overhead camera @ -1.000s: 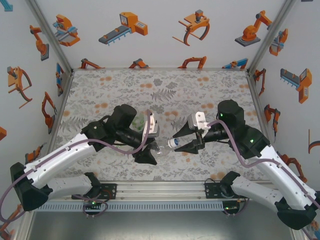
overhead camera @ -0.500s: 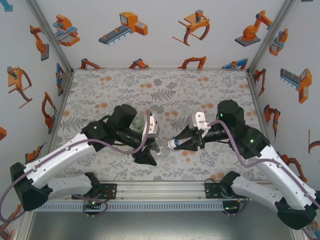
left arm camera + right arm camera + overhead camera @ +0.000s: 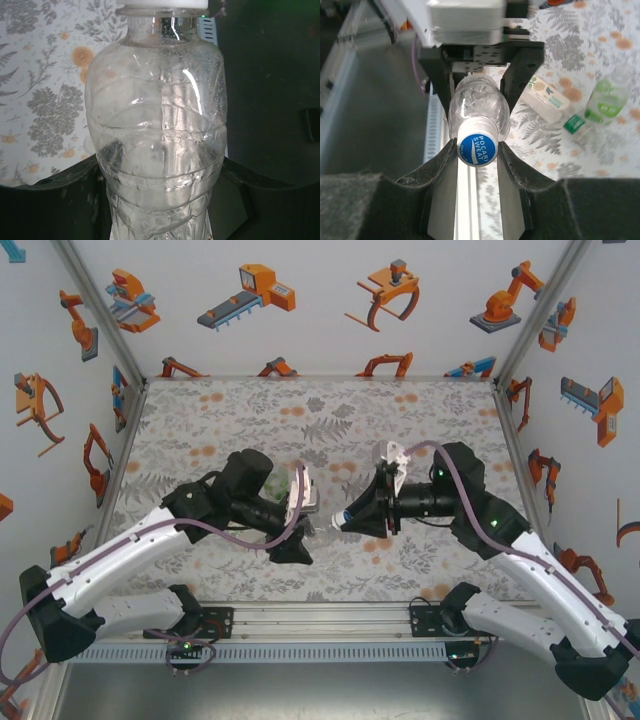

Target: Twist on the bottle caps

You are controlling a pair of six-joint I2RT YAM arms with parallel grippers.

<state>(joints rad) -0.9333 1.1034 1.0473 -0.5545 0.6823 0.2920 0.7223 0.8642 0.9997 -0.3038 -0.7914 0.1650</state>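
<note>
Clear bottle (image 3: 322,531) is lying level in the air between the two arms, above the near part of the table (image 3: 250,410), neck toward the right arm. Blue cap (image 3: 477,149) is sitting on its mouth.

Change over the last second: the right gripper (image 3: 350,522), earlier spread either side of the cap, is now clamping it, pads pressing both sides. The wrist is also rolling, its white mount having swung from the side to the top. Judged: threading is beginning; the cap looks seated, but how far it is turned down cannot be told.

Left gripper (image 3: 303,528) is unchanged, fingers closed around the bottle's body and bracing it against the twist.

Containers: the clear bottle is looking empty in the left wrist view, fine droplets clinging to the inner wall, white collar ring (image 3: 161,4) at the neck. On the table beyond, a whitish bottle (image 3: 546,99) and a translucent green bottle (image 3: 607,97) are lying near each other; contents unreadable. A small green piece (image 3: 575,122) is lying between them, possibly a cap.
</note>
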